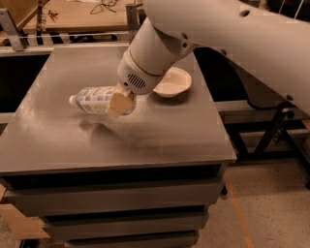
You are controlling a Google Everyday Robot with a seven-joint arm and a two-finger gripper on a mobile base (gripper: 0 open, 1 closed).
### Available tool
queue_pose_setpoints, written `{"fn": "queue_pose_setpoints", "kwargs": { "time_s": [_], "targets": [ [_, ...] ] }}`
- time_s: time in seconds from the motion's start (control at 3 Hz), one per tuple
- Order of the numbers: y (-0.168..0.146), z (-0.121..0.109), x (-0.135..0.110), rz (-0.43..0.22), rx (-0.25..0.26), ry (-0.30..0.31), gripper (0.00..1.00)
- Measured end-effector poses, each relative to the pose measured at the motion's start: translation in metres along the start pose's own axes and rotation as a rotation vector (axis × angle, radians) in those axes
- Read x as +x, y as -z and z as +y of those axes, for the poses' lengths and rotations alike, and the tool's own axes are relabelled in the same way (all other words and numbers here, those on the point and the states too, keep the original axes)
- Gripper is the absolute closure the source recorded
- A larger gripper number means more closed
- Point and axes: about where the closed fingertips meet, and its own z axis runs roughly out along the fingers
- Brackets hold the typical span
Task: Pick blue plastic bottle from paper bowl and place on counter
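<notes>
The blue plastic bottle carries a pale blue-and-white label wrapped round its middle. Whatever is printed on the label cannot be read, and no brand can be made out. The bottle lies nearly horizontal in the left-centre of the frame, its white cap pointing toward the left edge and its base end toward the centre. The gripper is just left of the frame's centre, at the end of the white arm that comes down from the upper right. Its jaws are closed on the bottle near the base end. One tan finger pad lies across the near side of the clear body, and the other finger is hidden behind it. The cap end and most of the label stick out to the left of the jaws. The bottle hangs a little above the counter, and its dark shadow falls on the grey top just below it. The paper bowl sits on the counter in the upper centre, to the right of the gripper and apart from the bottle, its white inside showing. A light wooden desk with cables runs along the top of the frame behind the counter.
</notes>
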Motion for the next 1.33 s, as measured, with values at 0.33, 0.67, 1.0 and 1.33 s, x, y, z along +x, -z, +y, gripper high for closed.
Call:
{"fn": "queue_pose_setpoints", "kwargs": {
  "time_s": [0.33, 0.67, 1.0, 1.33],
  "targets": [
    [-0.03, 0.029, -0.006, -0.01, -0.141, 0.052, 1.0],
    [-0.054, 0.051, -0.01, -0.017, -0.267, 0.087, 1.0],
    [-0.055, 0.053, -0.01, -0.016, -0.274, 0.089, 0.83],
    [-0.056, 0.055, -0.011, -0.015, -0.275, 0.093, 0.52]
  ]
}}
